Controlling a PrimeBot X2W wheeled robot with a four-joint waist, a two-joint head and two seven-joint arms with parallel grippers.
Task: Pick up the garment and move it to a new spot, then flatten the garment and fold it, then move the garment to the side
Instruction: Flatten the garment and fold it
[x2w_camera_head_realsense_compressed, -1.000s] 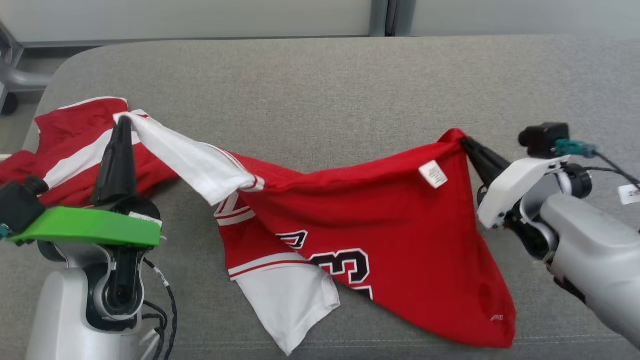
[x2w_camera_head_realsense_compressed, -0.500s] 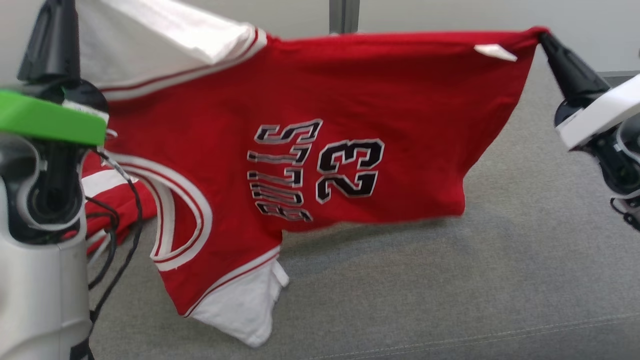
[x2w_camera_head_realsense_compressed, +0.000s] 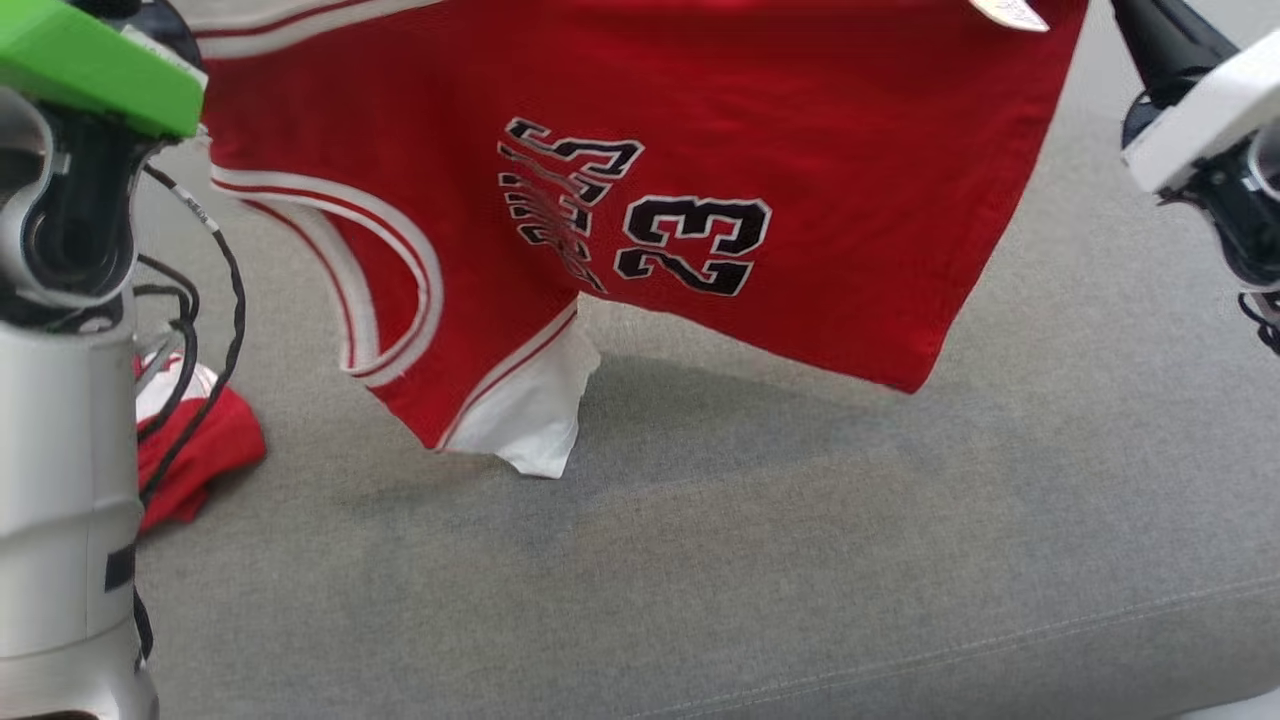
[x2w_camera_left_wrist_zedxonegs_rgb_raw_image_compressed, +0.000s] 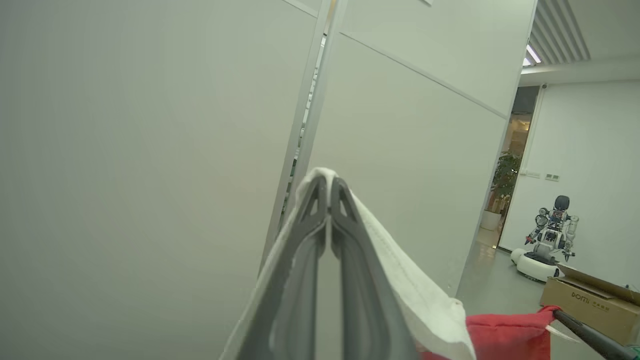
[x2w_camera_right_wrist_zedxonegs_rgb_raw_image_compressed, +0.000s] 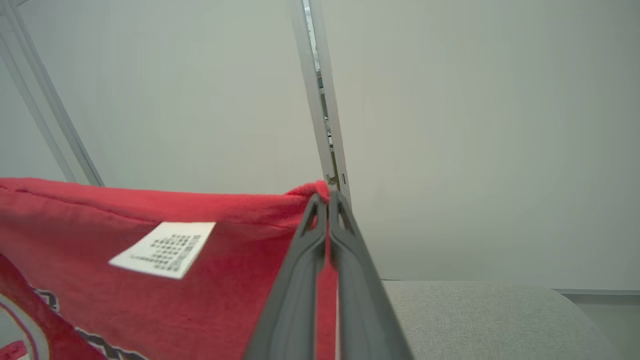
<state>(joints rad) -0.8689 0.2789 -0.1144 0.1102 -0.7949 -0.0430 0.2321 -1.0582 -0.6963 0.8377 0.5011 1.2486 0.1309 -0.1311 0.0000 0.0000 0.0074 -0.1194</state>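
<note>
Setting: a robotics lab in an office space is indicated.
Walls: pale partition panels (x2w_camera_left_wrist_zedxonegs_rgb_raw_image_compressed: 150, 150) are fitted.
Floor: a second wheeled robot (x2w_camera_left_wrist_zedxonegs_rgb_raw_image_compressed: 547, 240) is parked near a cardboard box (x2w_camera_left_wrist_zedxonegs_rgb_raw_image_compressed: 590, 305).
Corridor: a potted plant (x2w_camera_left_wrist_zedxonegs_rgb_raw_image_compressed: 505, 180) is placed beside the opening.

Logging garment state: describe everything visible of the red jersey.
The red jersey, a soft-looking knit, has white sleeves, striped trim, black "23" and lettering, a white label near its top edge. It hangs stretched between the left gripper, shut on a white sleeve, and the right gripper, shut on a red corner. Its lowest sleeve tip nears the grey cushion; contact unclear.
</note>
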